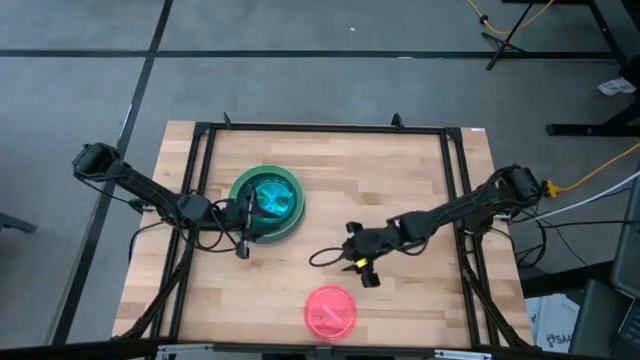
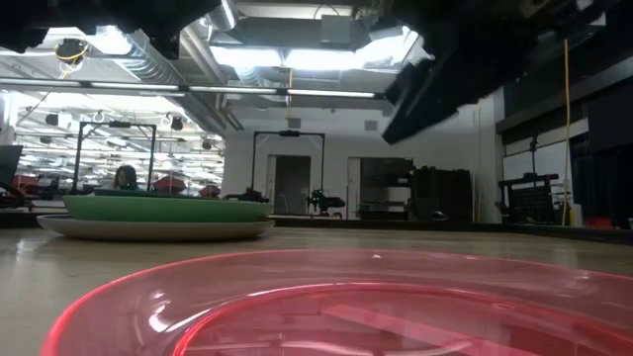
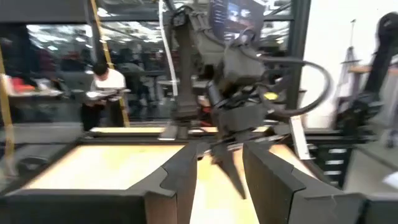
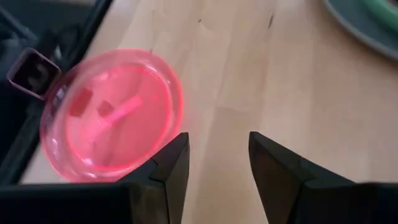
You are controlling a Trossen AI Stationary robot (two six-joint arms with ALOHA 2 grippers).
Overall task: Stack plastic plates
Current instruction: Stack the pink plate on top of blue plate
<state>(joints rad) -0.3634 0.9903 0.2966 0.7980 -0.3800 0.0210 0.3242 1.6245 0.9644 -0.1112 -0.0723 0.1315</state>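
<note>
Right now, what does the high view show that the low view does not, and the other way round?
Only the high view shows both arms clearly: the left tool at the near edge of the plate stack, the right tool open above bare wood between the stack and the pink plate. It also shows a translucent blue plate nested on top of the stack.

Only the low view shows the room beyond the table and the stack's side profile: a green plate on a grey one.

Both show the stack and the separate pink plate.
</note>
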